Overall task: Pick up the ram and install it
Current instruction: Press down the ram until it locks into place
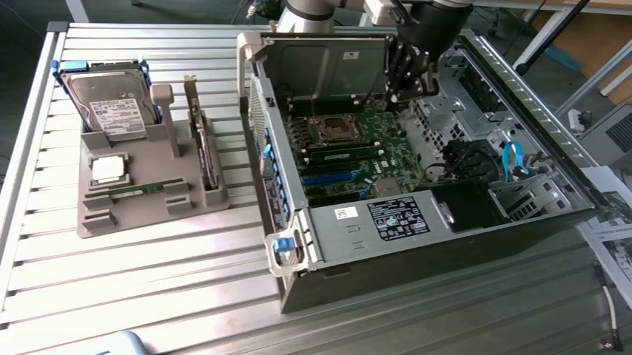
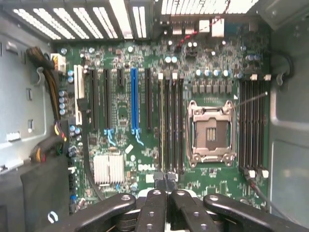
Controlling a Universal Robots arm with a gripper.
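The ram (image 1: pixel 133 190) is a thin green strip lying flat in a slot of the grey holder (image 1: pixel 99 222), at the exterior view's left, outside the computer. My gripper (image 1: pixel 400 92) hangs inside the open computer case (image 1: pixel 395 214), over the far part of the motherboard (image 2: pixel 125 111) and well away from the ram. Seen from the wrist, the gripper (image 2: pixel 166 180) is shut, fingertips together with nothing between them. They sit just past the end of the long black memory slots (image 2: pixel 171 125) beside the empty processor socket (image 2: pixel 210 130).
The holder also carries a hard drive (image 1: pixel 114 103), a square silver processor (image 1: pixel 106 168) and a dark expansion card (image 1: pixel 203 144) standing on edge. More memory slots (image 2: pixel 253 125) lie beyond the socket. Cable bundles (image 2: pixel 48 145) and the case walls hem in the board.
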